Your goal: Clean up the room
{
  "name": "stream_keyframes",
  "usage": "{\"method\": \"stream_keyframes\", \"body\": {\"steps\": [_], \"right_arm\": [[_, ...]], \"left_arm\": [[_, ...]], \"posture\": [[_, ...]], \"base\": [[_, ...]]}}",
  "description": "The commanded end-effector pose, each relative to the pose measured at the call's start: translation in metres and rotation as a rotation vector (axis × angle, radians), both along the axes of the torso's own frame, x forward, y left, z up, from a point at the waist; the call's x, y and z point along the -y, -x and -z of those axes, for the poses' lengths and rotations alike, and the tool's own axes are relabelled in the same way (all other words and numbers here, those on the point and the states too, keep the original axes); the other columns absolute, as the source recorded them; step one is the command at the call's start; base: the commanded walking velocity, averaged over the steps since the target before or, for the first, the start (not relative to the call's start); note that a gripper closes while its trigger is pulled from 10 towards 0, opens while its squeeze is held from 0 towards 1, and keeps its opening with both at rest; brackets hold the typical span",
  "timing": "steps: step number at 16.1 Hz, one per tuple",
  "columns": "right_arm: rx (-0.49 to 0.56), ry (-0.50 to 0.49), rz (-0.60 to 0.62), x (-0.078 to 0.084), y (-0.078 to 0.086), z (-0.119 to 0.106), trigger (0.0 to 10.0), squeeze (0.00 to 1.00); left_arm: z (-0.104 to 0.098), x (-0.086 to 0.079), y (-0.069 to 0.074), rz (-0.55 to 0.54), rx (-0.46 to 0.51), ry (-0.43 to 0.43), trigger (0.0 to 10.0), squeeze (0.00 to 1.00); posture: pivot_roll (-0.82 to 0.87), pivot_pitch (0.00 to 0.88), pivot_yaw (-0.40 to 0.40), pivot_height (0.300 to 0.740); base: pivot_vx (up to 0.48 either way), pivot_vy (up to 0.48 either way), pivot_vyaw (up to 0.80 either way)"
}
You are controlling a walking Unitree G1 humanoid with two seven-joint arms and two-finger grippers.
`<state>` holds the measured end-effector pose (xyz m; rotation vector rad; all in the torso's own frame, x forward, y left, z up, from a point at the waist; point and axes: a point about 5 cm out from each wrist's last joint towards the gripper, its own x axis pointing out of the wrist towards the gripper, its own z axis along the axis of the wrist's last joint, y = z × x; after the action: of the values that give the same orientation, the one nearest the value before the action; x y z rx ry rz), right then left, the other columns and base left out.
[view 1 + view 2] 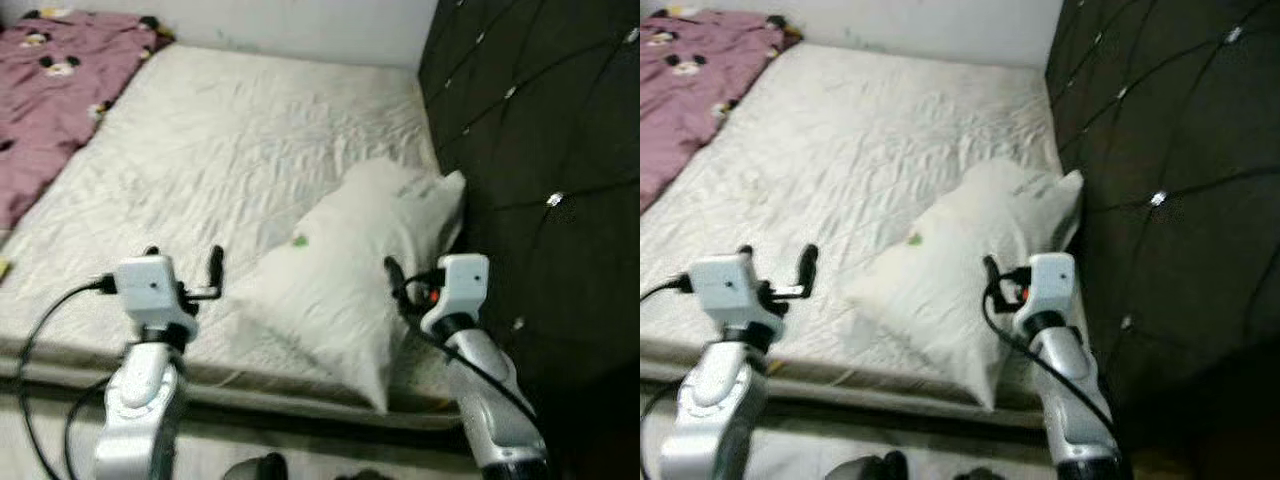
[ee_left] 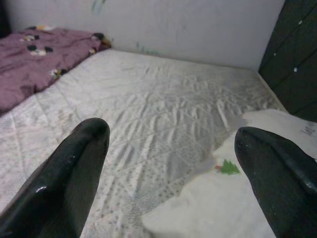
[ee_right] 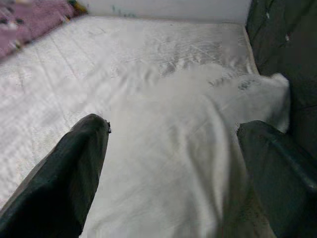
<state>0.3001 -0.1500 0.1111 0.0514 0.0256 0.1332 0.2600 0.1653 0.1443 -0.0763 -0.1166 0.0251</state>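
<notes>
One white pillow (image 1: 350,275) is lying on the quilted mattress (image 1: 210,150), its far end touching the dark tufted headboard (image 1: 540,150). The right gripper (image 3: 173,173) is hovering over the pillow's near end, its two fingers spread wide apart and gripping nothing. The left gripper (image 2: 168,168), also spread and unloaded, is hanging just beside the pillow's corner. One pink blanket (image 1: 55,85) is lying well beyond the left gripper.
</notes>
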Motion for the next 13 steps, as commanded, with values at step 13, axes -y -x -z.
{"method": "stream_keyframes", "body": {"steps": [13], "right_arm": [[-0.016, -0.001, 0.009, 0.002, 0.007, -0.003, 10.0, 0.0]], "left_arm": [[-0.005, -0.008, 0.013, -0.034, -0.001, 0.002, 10.0, 0.0]], "posture": [[0.06, 0.203, -0.037, 0.74]], "base": [[0.0, 0.025, -0.18]]}}
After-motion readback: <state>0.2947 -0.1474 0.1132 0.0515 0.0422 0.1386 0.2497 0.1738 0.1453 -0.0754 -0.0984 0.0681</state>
